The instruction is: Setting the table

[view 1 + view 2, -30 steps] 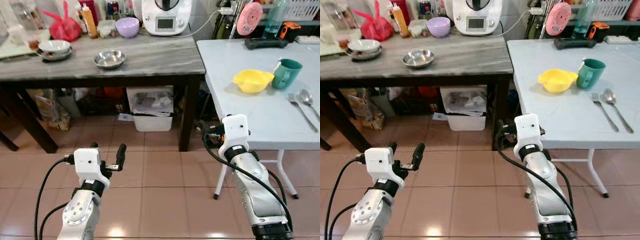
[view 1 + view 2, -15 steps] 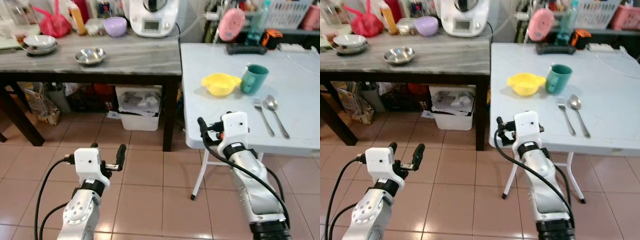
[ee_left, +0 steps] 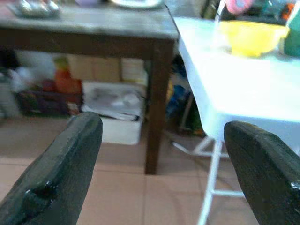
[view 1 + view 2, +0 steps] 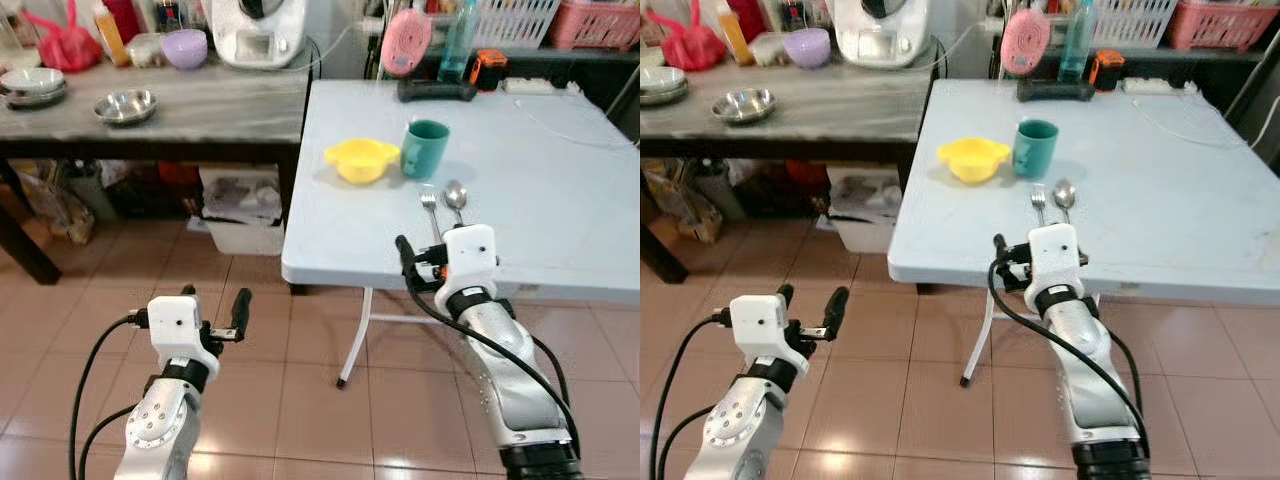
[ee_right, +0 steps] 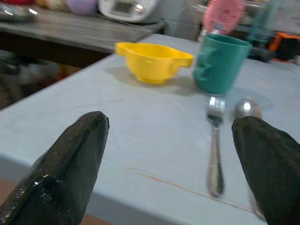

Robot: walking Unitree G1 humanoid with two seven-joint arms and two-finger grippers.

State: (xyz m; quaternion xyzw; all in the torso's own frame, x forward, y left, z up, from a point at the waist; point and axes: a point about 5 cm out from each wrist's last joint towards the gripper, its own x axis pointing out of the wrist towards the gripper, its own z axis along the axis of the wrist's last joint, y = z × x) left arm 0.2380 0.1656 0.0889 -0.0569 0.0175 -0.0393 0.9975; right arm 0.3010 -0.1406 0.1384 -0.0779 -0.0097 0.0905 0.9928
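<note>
A yellow bowl (image 4: 358, 160) and a green mug (image 4: 424, 148) stand side by side on the white folding table (image 4: 540, 170). A fork (image 4: 431, 205) and a spoon (image 4: 455, 195) lie parallel just in front of the mug. My right gripper (image 5: 171, 124) is open and empty, held at the table's near edge with its fingers pointing toward the fork and the bowl. At about table height over the tiled floor, left of the table, my left gripper (image 4: 214, 296) is open with nothing in it.
A dark wooden side table (image 4: 200, 110) on the left carries a steel bowl (image 4: 125, 105), stacked dishes (image 4: 32, 82), a purple bowl (image 4: 184, 47) and a white appliance (image 4: 255, 30). A white bin (image 4: 243, 210) sits underneath. A black device (image 4: 435, 90) lies at the white table's far edge.
The whole view has shifted: the white table has slid from the right toward the centre. Both arms keep the same pose, grippers still open.
</note>
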